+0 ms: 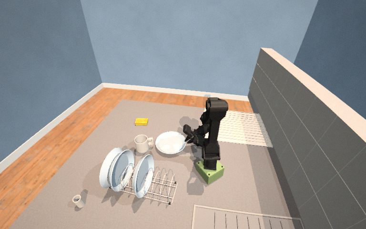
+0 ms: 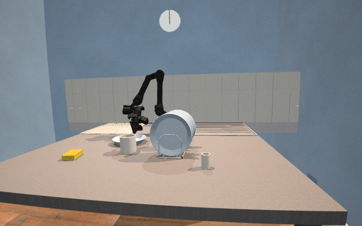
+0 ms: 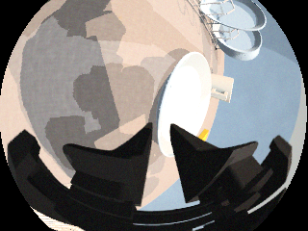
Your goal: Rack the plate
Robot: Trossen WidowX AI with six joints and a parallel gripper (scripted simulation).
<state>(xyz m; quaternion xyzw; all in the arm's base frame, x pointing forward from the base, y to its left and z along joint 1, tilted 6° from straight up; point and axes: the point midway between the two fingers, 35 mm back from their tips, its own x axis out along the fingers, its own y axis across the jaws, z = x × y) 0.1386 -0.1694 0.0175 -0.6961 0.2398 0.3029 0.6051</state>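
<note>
A white plate lies flat on the counter next to a mug. My gripper is low at the plate's right edge, tilted down. Its fingers stand a little apart, one on each side of the rim, and are not closed on it. The wire dish rack stands on the counter nearer the front. Three plates stand in its left slots. The slots at its right end are empty.
A cream mug stands just left of the lying plate. A small cup stands by the rack. A yellow sponge lies farther off. A ribbed drying mat lies behind the arm, by the tiled backsplash.
</note>
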